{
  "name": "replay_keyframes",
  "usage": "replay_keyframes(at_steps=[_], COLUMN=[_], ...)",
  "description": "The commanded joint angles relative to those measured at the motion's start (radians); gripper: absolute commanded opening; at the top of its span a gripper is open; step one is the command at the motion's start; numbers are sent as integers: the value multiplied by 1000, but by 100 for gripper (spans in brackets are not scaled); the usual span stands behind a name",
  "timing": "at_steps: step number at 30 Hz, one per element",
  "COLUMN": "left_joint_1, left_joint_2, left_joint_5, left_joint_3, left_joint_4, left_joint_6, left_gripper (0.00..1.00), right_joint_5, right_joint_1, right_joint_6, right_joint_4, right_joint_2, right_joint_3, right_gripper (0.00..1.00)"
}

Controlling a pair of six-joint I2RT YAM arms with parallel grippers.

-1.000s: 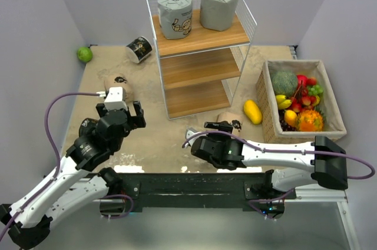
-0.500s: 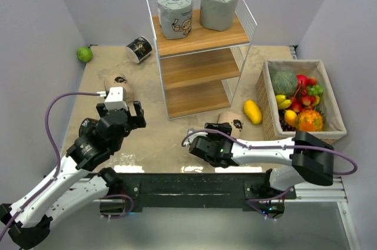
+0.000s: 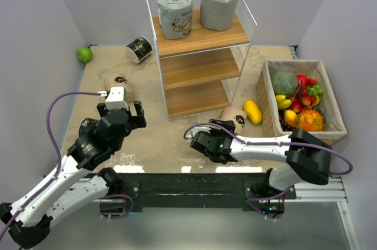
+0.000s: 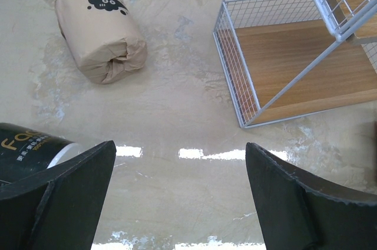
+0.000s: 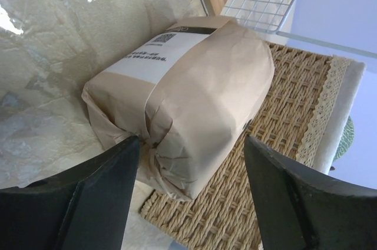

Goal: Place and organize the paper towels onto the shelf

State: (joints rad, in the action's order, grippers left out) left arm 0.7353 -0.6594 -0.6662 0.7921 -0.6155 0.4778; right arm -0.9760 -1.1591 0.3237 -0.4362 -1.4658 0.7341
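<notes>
Right gripper (image 5: 191, 144) just short of beige roll (image 5: 194, 73), lengthwise slanting ahead-right

Tan table (image 3: 147, 138). Bears beige roll (image 4: 100, 38) ahead-left of left gripper (image 4: 179, 150), shelf (image 4: 283, 55) ahead-right, black roll (image 4: 29, 150) close at its left; second beige roll (image 5: 194, 73) just ahead of right gripper (image 5: 191, 144), basket (image 5: 283, 85) beyond.

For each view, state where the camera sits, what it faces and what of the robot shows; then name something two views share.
Top external: above and behind the arms, looking down on the shelf, basket and table; both arms show.
Left wrist: on the left arm, facing down and forward at the left beige roll; the left gripper frames the bottom edge.
Right wrist: on the right arm, close on the right beige roll; the right gripper is just short of it.
Shared: the shelf, in top and left wrist views.
</notes>
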Motion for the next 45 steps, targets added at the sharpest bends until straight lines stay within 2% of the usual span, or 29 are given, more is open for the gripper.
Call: replay_keyframes(at_steps=[1, 5, 15, 23, 33, 38, 43, 45], left_joint_1=[1, 1, 3, 1, 1, 1, 1, 1], left_joint_2=[-3, -9, -12, -11, -5, 1, 10, 17], left_joint_5=[-13, -12, -13, -21, -33, -53, -59, -62], left_joint_3=[-1, 1, 1, 1, 2, 9, 9, 9], left_joint_4=[37, 40, 39, 37, 30, 19, 20, 17], left_joint_6=[-10, -10, -10, -8, -2, 7, 8, 10], left_gripper=[96, 96, 96, 96, 96, 96, 96, 96], right_joint_5=[25, -47, -174, -168, -164, -159, -53, -14], right_joint_1=[2, 4, 53, 64, 61, -31, -151, -152], right_joint_6=[-100, -132, -51, -9, -101, -192, -204, -296], right_joint_4=[-108, -115, 83, 174, 110, -4, -59, -164], right_joint_2=[-4, -27, -60, -60, -56, 22, 119, 113], right_joint_3=[24, 24, 7, -24, 2, 92, 186, 275], right_gripper=[77, 78, 72, 64, 42, 40, 38, 38])
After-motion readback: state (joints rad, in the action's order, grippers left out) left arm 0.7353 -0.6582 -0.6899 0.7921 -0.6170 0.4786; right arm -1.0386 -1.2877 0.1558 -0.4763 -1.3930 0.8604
